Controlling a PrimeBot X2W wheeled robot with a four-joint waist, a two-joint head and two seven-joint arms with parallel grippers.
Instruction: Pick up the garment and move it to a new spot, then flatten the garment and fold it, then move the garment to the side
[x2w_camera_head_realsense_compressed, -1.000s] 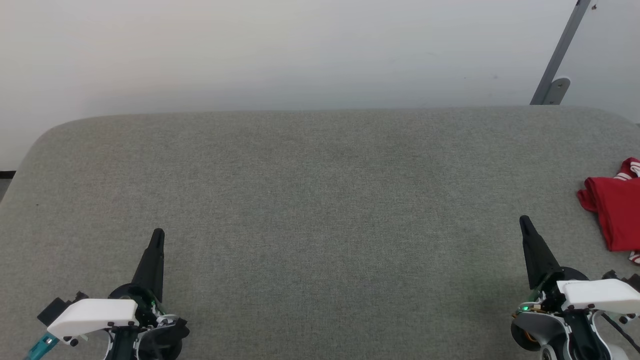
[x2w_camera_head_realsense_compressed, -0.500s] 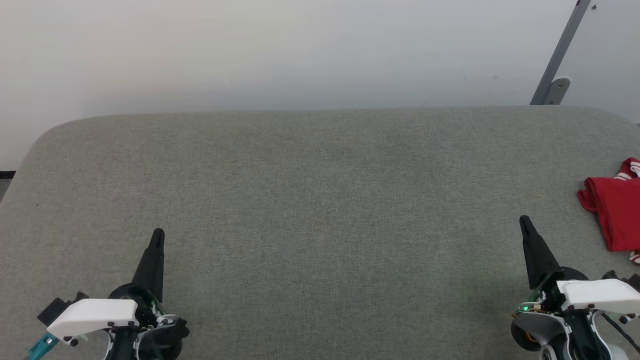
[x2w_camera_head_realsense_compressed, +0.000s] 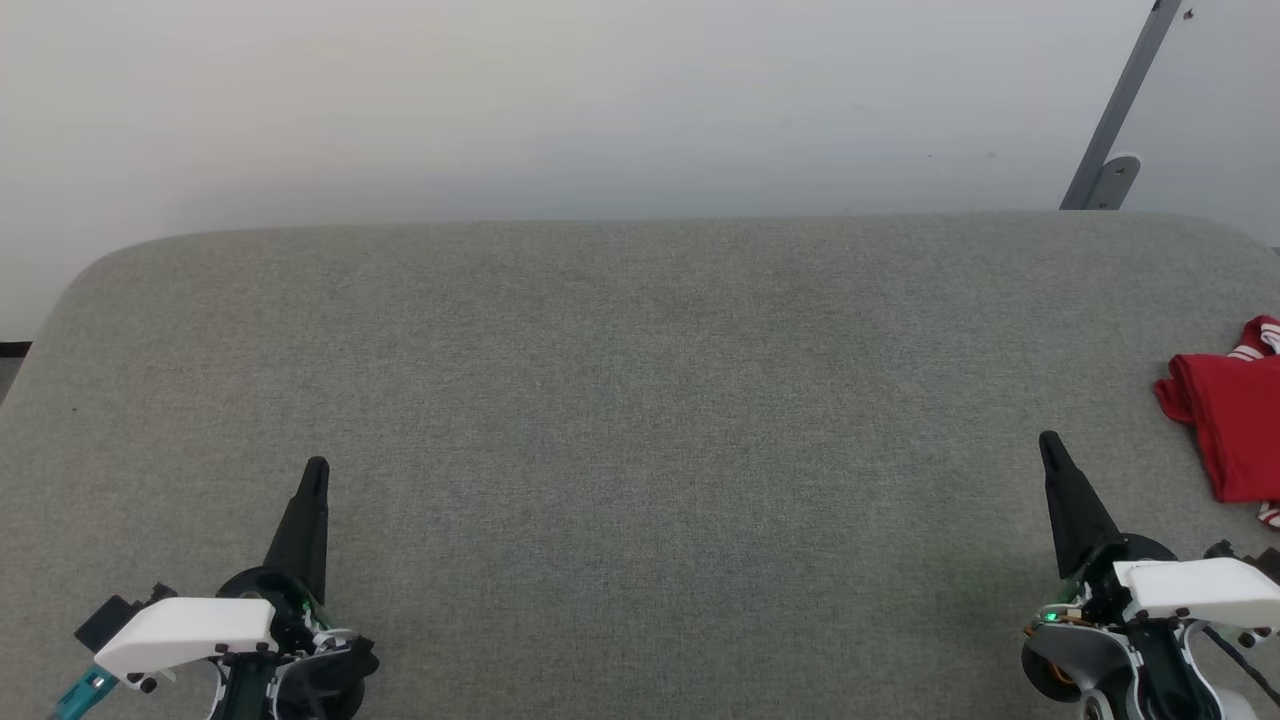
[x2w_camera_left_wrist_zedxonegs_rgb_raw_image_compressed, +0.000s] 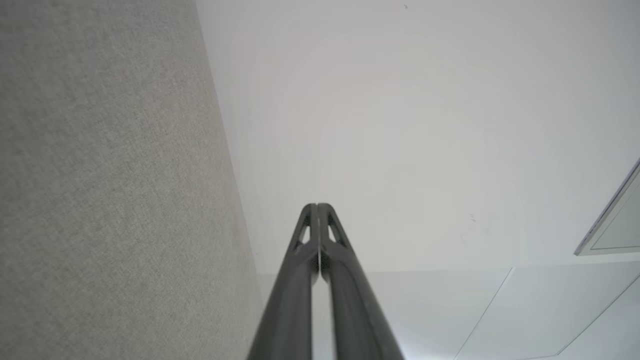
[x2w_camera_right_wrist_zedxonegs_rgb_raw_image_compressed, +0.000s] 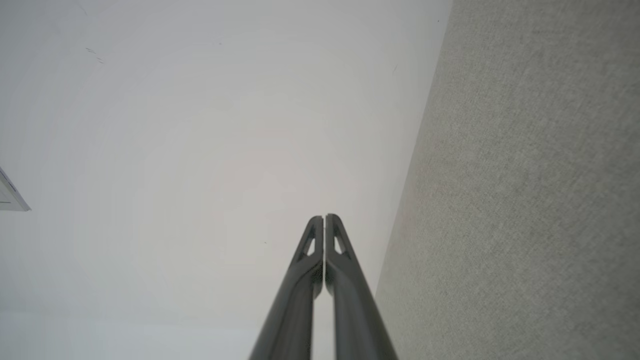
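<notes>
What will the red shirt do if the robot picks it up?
Probably floppy: the red shirt lies folded in soft layers, so it would likely droop. It looks thin, so likely light. On the fuzzy grey table it might drag, not slide.

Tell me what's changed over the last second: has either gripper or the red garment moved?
Nothing visibly changed. The left gripper and the right gripper stay shut and empty over the near part of the grey padded table, fingers pointing away from the robot. The red garment still lies folded at the table's right edge, apart from the right gripper and untouched.
</notes>
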